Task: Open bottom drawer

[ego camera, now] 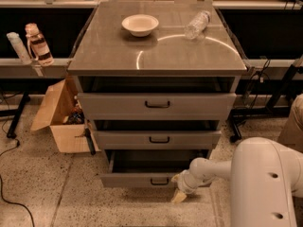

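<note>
Bottom drawer [128, 179], lowest of three, sits partly pulled out. The end effector [180, 187] lies just right of its black handle [159, 181]; it is not gripping it. Risk: contact off the handle could slip, stalling the pull.

1. A grey metal cabinet [156, 56] fills the centre of the frame. On its top, a white round bowl [140, 24] sits at upper centre, and a clear plastic bottle [197, 24] lies to its right.
2. The grey flat-fronted bottom drawer [128, 179] sits lowest, beneath the mid-sized grey drawer [194, 138] and the tallest grey drawer [199, 105].
3. The white arm's gripper [179, 187] is at lower centre-right, just beside the bottom drawer's front.
4. An open brown cardboard box [57, 115] stands on the floor, left of the cabinet.
</note>
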Robot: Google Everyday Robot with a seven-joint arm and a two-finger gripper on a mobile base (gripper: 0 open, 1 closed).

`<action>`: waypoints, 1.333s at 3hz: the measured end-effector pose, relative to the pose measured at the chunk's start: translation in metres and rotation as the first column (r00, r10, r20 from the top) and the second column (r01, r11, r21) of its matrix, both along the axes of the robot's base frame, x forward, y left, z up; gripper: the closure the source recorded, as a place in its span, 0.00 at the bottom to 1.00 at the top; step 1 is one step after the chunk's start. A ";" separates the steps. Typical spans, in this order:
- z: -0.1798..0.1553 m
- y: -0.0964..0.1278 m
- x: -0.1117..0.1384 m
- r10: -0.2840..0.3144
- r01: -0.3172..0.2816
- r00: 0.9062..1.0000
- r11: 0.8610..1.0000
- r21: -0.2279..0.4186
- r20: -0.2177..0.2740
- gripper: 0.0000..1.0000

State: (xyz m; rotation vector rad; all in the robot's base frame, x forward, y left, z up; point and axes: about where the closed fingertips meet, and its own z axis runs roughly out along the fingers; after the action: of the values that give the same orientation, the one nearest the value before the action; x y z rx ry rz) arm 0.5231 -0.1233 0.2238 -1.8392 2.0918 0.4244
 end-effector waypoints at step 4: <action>0.002 -0.003 0.038 -0.020 0.020 0.999 1.000 -0.002 0.032 0.00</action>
State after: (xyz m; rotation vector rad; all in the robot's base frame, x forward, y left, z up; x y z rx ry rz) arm 0.5616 -0.1264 0.2259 -1.8130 2.0890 0.3856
